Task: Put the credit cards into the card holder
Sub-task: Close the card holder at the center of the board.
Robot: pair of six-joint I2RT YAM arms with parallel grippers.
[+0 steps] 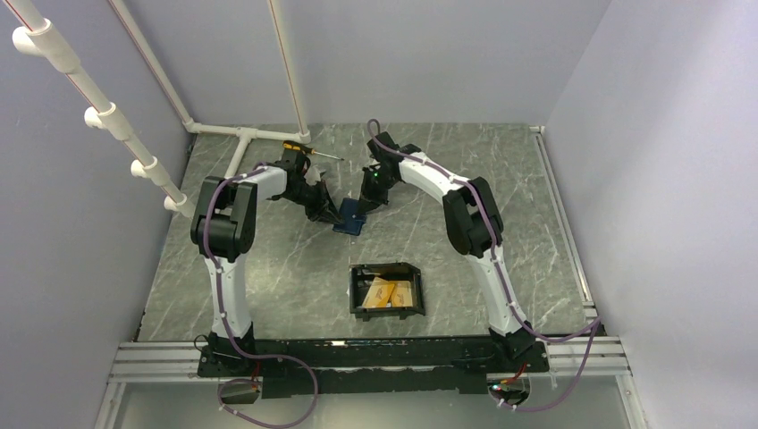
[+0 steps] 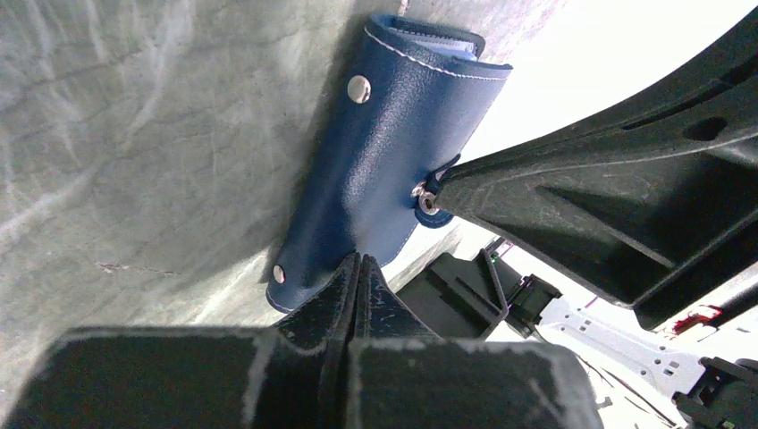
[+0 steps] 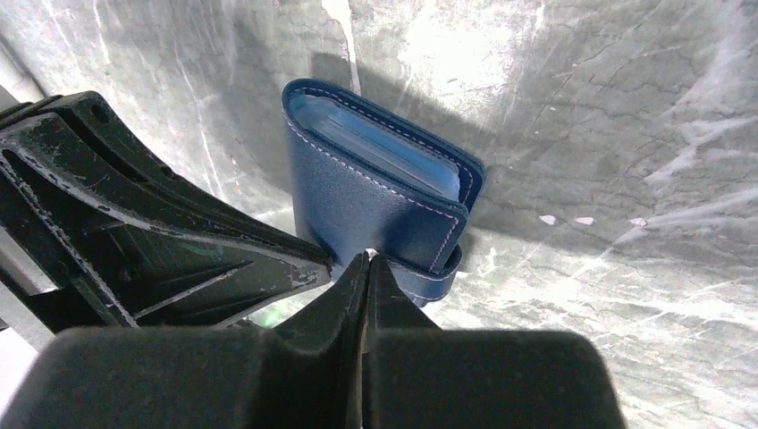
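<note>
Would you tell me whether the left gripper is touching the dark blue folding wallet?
Touching. The left wrist view shows the left gripper, shut, meeting the wallet at its edge, no gap.

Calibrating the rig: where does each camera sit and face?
Top external: above and behind the robot, looking down on the table; left arm and right arm show.
Left wrist: on the left arm, facing the blue wallet past the shut left gripper.
Right wrist: likewise, facing the wallet past the shut right gripper.
Both wrist views share the wallet and the opposite gripper.
</note>
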